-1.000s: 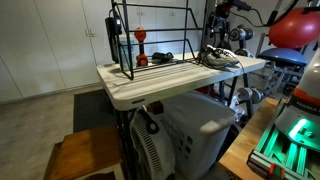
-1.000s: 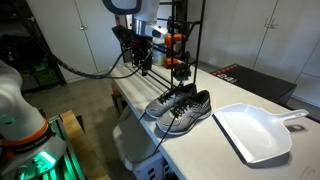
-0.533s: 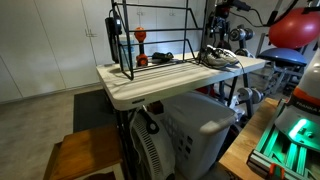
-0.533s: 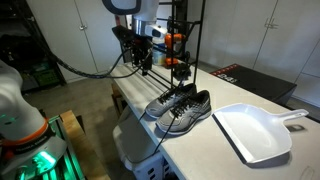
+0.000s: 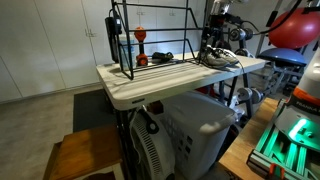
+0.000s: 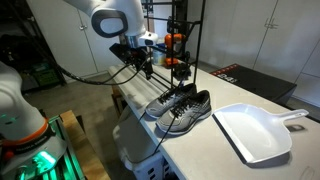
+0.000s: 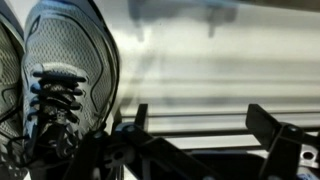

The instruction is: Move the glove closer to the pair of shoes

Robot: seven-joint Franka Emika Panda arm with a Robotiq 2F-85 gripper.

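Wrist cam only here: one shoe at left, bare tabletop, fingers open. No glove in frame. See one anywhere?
Observer: Nothing I can call a glove for sure. An orange item stands at the black wire rack, along the table from the shoes.
Operator: Anything on the far side of the shoes?
Observer: A white dustpan lies on the table, beside the pair but not touching it.
Operator: How high am I?
Observer: The gripper hangs above the tabletop, clear of it, close to the shoes on their rack side.
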